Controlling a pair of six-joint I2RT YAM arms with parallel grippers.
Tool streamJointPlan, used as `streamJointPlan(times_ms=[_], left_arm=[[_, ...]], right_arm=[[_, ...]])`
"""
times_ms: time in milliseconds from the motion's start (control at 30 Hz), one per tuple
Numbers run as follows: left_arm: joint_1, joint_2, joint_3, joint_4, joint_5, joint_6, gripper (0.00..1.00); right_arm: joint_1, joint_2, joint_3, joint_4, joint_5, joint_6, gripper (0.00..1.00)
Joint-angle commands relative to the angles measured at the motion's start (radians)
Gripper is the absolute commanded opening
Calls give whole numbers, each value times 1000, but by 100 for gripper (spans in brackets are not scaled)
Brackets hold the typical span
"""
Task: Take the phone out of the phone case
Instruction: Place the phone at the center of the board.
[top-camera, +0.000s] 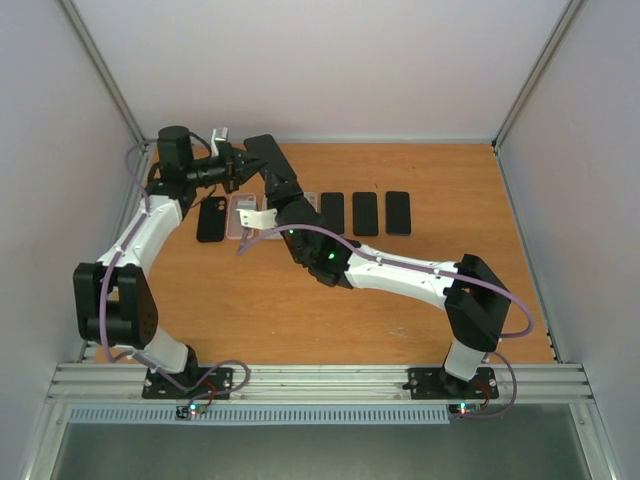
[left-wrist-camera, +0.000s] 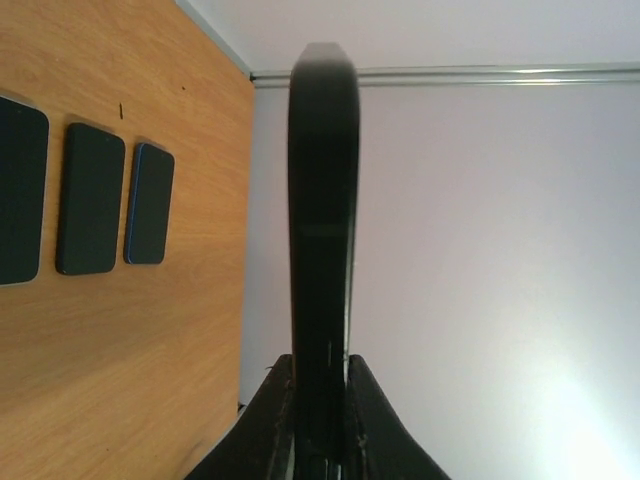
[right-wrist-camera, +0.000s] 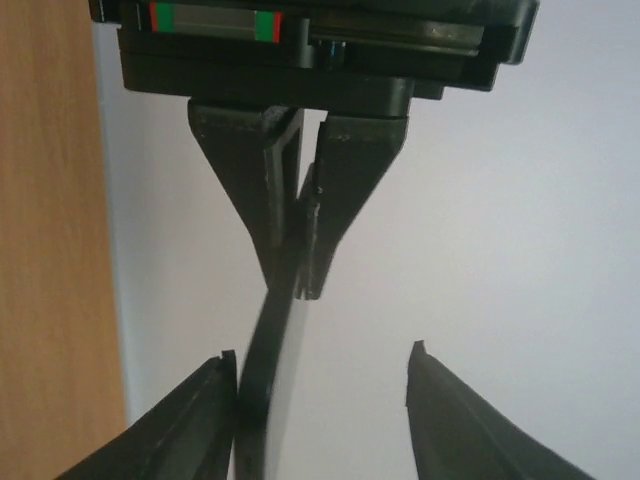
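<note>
My left gripper (left-wrist-camera: 320, 358) is shut on a thin black phone (left-wrist-camera: 322, 200), seen edge-on and held up off the table; a fine seam runs along one long side, and I cannot tell whether the phone case is on it. From above, the left gripper (top-camera: 238, 167) holds the phone (top-camera: 262, 148) at the back left. My right gripper (right-wrist-camera: 322, 350) is open around the phone's (right-wrist-camera: 262, 400) free end, with the phone close against the left finger (right-wrist-camera: 190, 420). The left gripper's fingers (right-wrist-camera: 345, 180) clamp the other end.
A clear case (top-camera: 242, 215) and a black slab (top-camera: 211, 219) lie on the wooden table (top-camera: 400, 300) under the grippers. A row of dark phones (top-camera: 365, 212) lies to the right; they also show in the left wrist view (left-wrist-camera: 90, 198). White walls enclose the table.
</note>
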Motion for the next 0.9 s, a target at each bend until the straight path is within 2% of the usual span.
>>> streamJointPlan(times_ms=[0,100,167,267,300,433,567,667,867], left_arm=[[16,17,21,111,23,-10,1],[24,23,69,80,30,16,0],[24,27,103,40,41,80,0],[25,30,151,-64,45,210,0],[24,22,173,-118,31,336,0],[20,7,159,-100,26,427,0],[-8,-16,113,51,36,397,0],[-41,-26,107,99,45,396,0],[-118,-40,104,125,63,437,0]], right_arm=[[6,-52,-27,64,8,1,58],[4,-89,-57,-21,5,87,80],[-4,-128,-63,-156,-3,207,87],[-43,-177,0,-496,-64,460,92],[-129,-197,139,-871,-209,722,98],[-294,-206,314,-1213,-576,994,99],[-430,-188,408,-1370,-988,1155,98],[-510,-165,446,-1431,-1221,1240,99],[-664,-130,443,-1384,-1601,1451,99]])
